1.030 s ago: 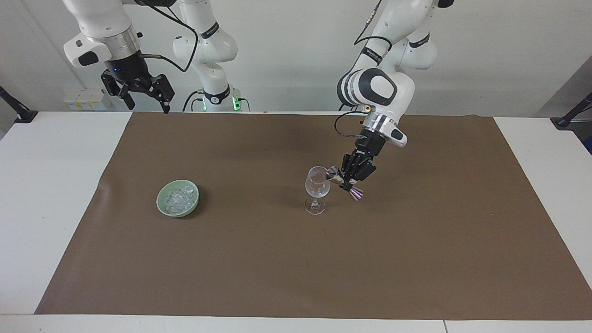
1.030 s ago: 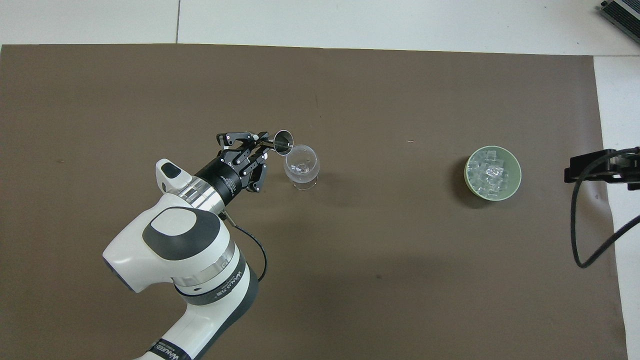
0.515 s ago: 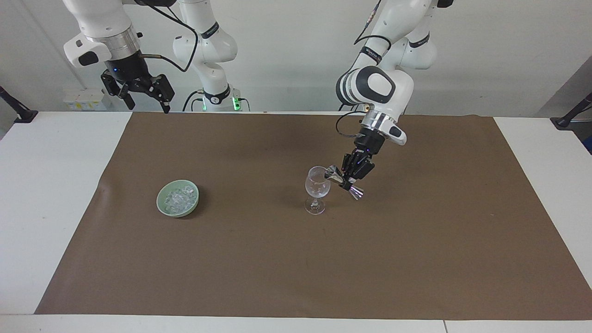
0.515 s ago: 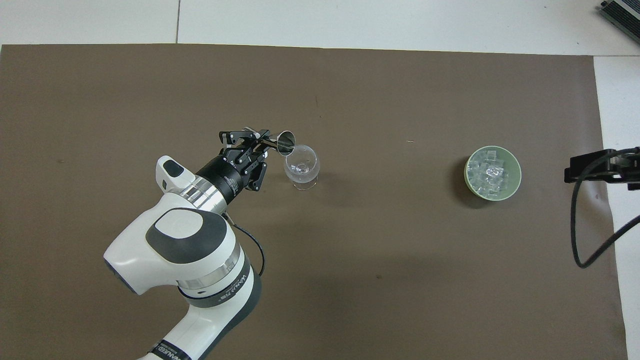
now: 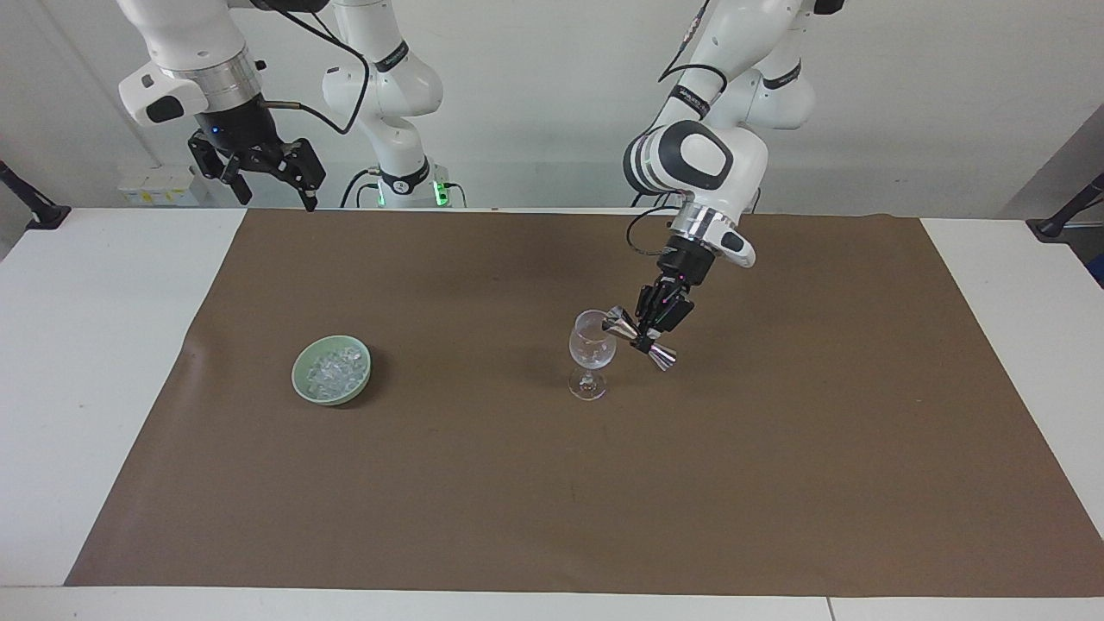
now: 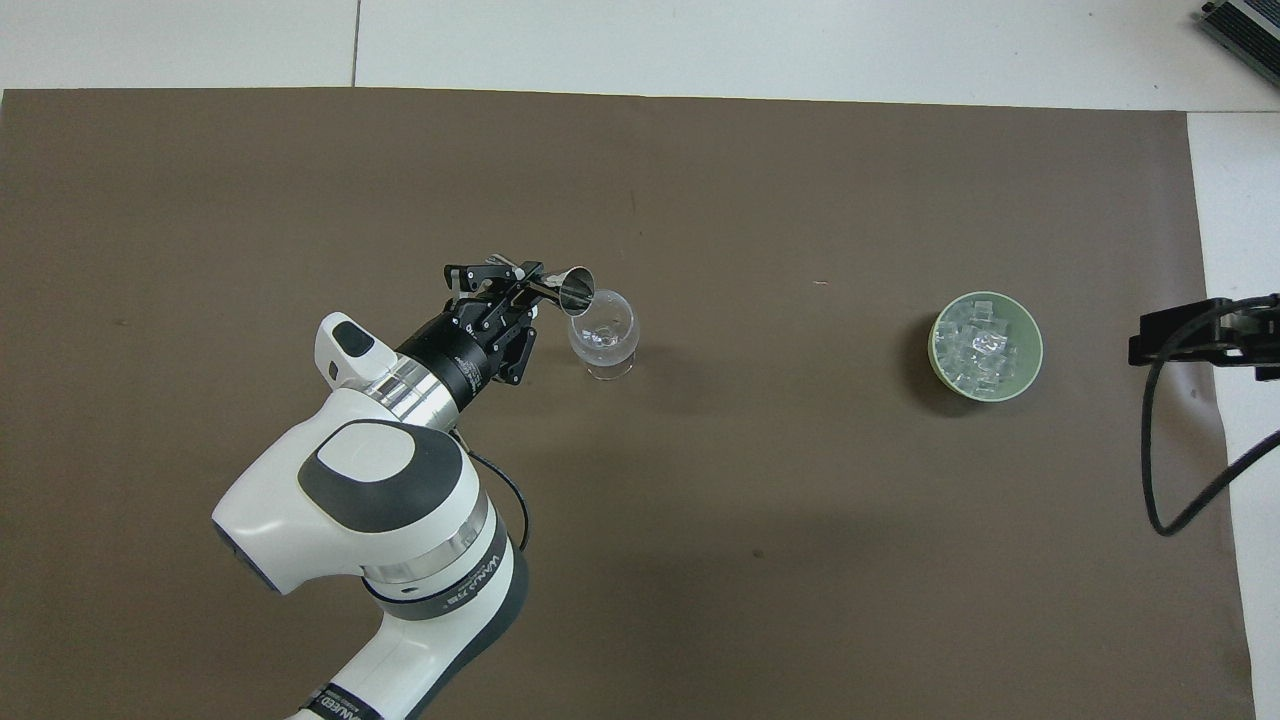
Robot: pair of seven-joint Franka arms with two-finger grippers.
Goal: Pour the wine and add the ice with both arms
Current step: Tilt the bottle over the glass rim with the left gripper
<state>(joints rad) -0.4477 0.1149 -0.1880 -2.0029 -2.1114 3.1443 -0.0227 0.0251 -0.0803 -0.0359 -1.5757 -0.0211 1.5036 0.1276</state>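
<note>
Left gripper [image 5: 649, 332] clamped on one steel jigger [image 5: 639, 339], lifted slightly since a second ago yet still tipped at one wine glass [image 5: 591, 353], so pouring seems barely begun; right gripper [image 5: 259, 177], fingers apart, waits over desk [image 5: 86, 345] edge; ice [image 5: 335, 369] fills one green bowl [image 5: 302, 379] toward right arm's end.

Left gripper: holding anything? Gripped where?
Yes. The left gripper holds a metal double-cone jigger at its narrow waist, tipped with one cup at the wine glass rim. The right gripper holds nothing.
</note>
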